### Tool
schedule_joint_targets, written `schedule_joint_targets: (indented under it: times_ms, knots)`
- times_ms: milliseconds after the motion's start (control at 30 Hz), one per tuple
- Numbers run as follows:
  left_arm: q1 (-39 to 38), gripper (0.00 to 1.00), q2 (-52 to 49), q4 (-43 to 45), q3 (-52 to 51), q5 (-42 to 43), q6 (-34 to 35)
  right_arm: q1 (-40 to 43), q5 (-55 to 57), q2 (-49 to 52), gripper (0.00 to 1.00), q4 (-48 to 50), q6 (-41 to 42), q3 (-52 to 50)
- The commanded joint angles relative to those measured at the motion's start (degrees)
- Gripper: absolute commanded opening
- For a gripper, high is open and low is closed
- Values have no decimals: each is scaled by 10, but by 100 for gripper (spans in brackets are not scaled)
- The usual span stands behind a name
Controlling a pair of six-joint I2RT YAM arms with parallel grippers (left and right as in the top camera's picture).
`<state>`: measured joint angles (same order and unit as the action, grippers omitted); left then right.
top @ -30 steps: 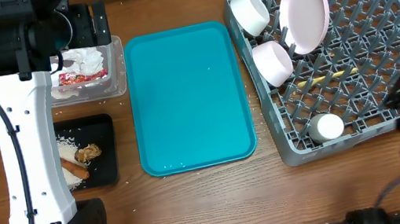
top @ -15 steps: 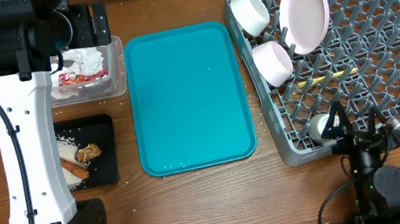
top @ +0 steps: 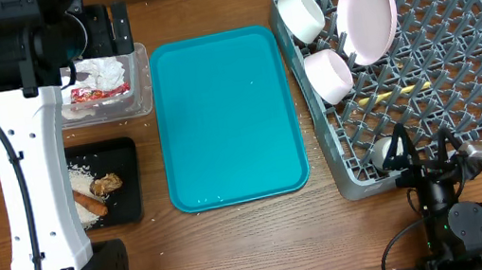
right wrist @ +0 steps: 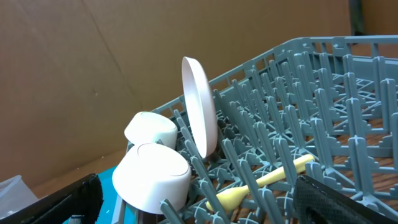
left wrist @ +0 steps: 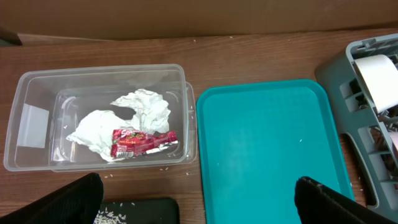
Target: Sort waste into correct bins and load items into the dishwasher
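The clear tub holds crumpled white napkins and a red wrapper. The black tray carries rice, a brown stick and a brown clump. In the grey rack stand a white bowl, a pale pink bowl, another bowl and a yellow spoon. A small white cup is partly hidden by my open right gripper at the rack's front edge. My left gripper hangs open and holds nothing, above the tub.
A teal serving tray lies between the bins and the rack. Stray rice grains dot the wood near the tub. My white left arm covers the table's left side. Cardboard stands behind the rack.
My right arm has swung from the rack's right side to its front edge, now partly covering the cup. The left arm has not moved.
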<state>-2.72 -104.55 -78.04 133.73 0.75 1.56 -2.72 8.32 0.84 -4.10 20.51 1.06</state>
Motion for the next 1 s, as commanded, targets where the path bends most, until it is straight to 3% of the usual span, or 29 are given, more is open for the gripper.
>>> schedule_joint_targets:
  times_ms: [0, 500, 667, 800, 967]
  knots:
    - [0, 100, -1, 1, 0, -3, 2, -3, -3, -7, 100, 4, -6, -6]
    - [2, 100, -1, 6, -1, -14, -8, -3, -3, -7, 100, 4, -6, -6]
    - [2, 100, 47, 36, -12, -47, -31, -3, -3, -7, 100, 3, -6, -6]
    - [0, 100, 146, 167, -137, 1, -41, -3, -3, -7, 100, 3, -6, -6]
    - [-3, 100, 321, 396, -409, 53, -56, -3, -3, -7, 100, 4, -6, -6]
